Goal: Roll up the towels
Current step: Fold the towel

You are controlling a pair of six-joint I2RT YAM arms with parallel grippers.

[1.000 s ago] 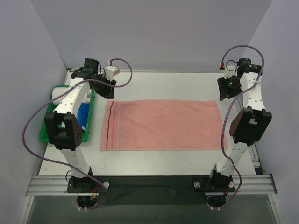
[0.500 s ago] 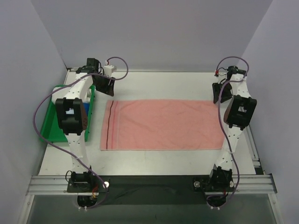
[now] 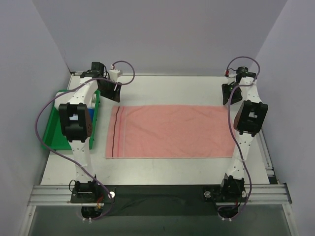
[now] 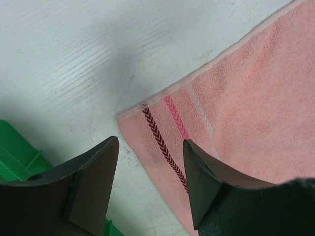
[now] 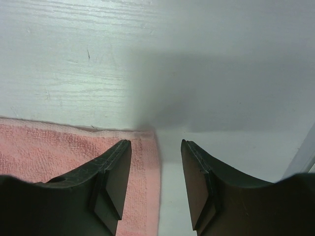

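Note:
A salmon pink towel lies flat and spread out across the middle of the table, with a dark striped band near its left end. My left gripper hovers open over the towel's far left corner. In the left wrist view the left gripper has that corner and the chevron stripe between its fingers. My right gripper stands open at the far right corner. In the right wrist view the right gripper straddles the towel's right edge, one finger over cloth and one over bare table.
A green bin stands at the table's left edge, partly covered by the left arm; its rim shows beside the left finger. Grey walls close in the back and both sides. The white table runs on beyond the towel.
Both arms have come down, each gripper over a far corner of the pink towel. The left jaws have spread wider. The towel has not moved.

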